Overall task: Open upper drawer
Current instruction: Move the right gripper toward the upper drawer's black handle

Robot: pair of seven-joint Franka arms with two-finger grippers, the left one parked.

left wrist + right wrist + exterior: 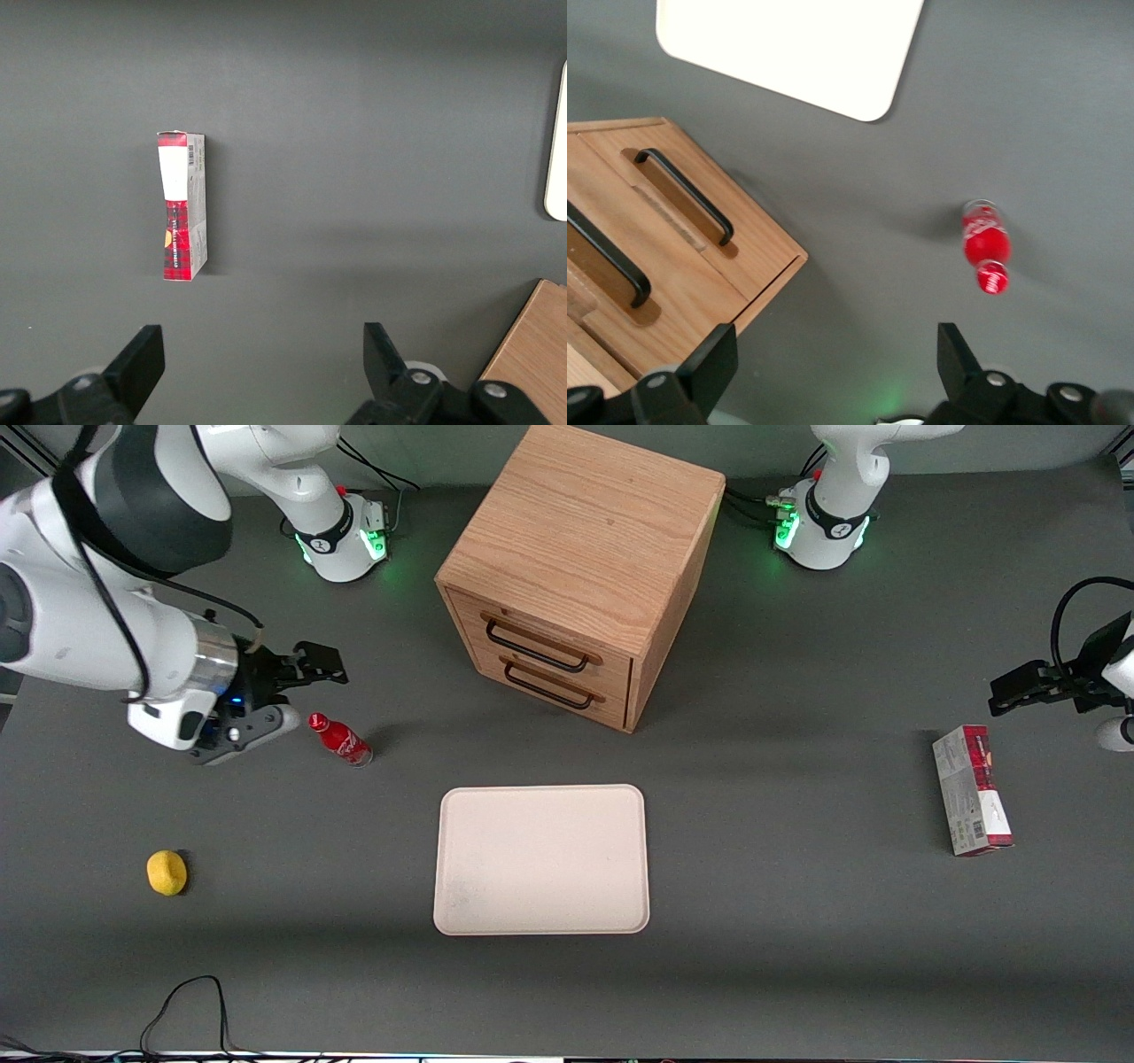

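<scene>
The oak cabinet (585, 531) stands mid-table with its two drawers facing the tray. The upper drawer (567, 642) is shut flush with the cabinet front, and its black bar handle (534, 648) lies just above the lower drawer's handle (547, 687). In the right wrist view the upper drawer's handle (609, 257) shows beside the lower one (687, 195). My gripper (328, 666) hovers above the table toward the working arm's end, well apart from the cabinet. It is open (833, 345) with nothing between its fingers.
A red bottle (341, 740) stands on the table just nearer the front camera than the gripper. A cream tray (541, 859) sits in front of the cabinet. A yellow ball-like object (166, 872) and a red-and-white box (970, 790) lie toward the table's two ends.
</scene>
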